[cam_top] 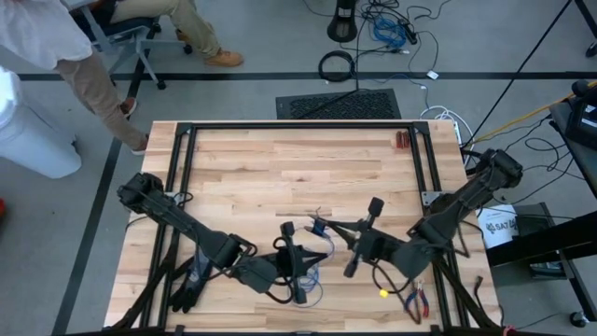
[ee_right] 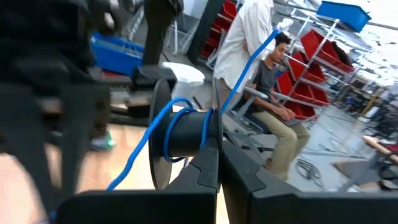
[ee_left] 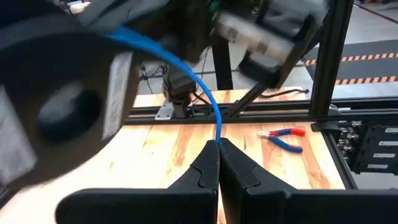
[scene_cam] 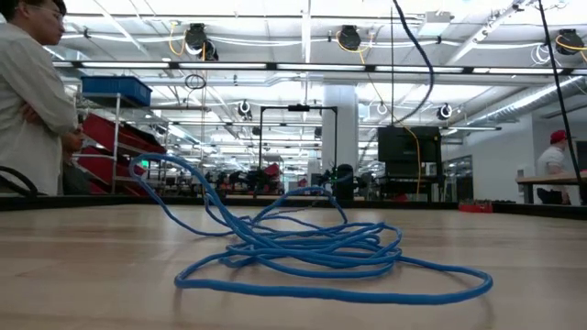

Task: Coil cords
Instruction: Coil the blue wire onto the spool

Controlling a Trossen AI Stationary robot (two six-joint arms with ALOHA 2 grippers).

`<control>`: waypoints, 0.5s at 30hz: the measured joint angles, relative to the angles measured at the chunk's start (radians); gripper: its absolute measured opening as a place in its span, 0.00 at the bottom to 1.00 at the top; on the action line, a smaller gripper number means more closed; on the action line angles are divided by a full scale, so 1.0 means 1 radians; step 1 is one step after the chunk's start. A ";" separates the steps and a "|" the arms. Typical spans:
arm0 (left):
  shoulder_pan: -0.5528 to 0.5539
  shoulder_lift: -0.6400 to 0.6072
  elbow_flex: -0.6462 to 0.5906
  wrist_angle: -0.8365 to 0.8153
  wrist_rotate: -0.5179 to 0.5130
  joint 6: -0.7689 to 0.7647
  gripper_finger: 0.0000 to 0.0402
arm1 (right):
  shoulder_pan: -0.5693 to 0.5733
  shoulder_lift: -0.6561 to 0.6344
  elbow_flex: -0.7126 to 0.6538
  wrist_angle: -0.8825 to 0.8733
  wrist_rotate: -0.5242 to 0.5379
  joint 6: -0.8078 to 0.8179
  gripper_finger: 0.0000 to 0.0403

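Note:
The cords are one thin blue wire. Its loose heap (scene_cam: 312, 252) lies on the wooden table (cam_top: 280, 168), and in the high view it lies between the two arms (cam_top: 312, 280). One strand climbs to my left gripper (ee_left: 217, 144), which is shut on it. My right gripper (ee_right: 217, 148) is shut. Just beyond its tips, a few turns of the wire (ee_right: 180, 121) go round a short black cylinder with a flange (ee_right: 186, 137). A short free end with a white tip sticks out from there. Neither gripper shows in the low view. My left gripper pinches a single strand of the blue wire (ee_left: 217, 134) between its two fingertips. From there the strand rises in a curve, clear of the table, over a blurred black part close to the camera. My right gripper's tips stand against the end of the wound black cylinder (ee_right: 214, 134). I cannot tell whether they hold it or the wire.
Red-handled pliers (cam_top: 417, 299) lie near the table's right front corner and a black glove (cam_top: 191, 285) at the left front. Black frame rails (cam_top: 182, 159) run along the table's sides and back. A person (scene_cam: 32, 101) stands beyond the table, and another sits behind it (ee_right: 277, 99).

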 joint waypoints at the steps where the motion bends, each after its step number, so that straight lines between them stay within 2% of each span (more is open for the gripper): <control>1: 0.002 0.003 0.000 -0.002 0.000 0.000 0.00 | 0.008 -0.008 0.000 0.001 0.000 0.003 0.00; 15: 0.033 0.027 0.000 -0.051 0.028 -0.001 0.00 | 0.112 -0.080 0.000 0.029 -0.002 -0.010 0.00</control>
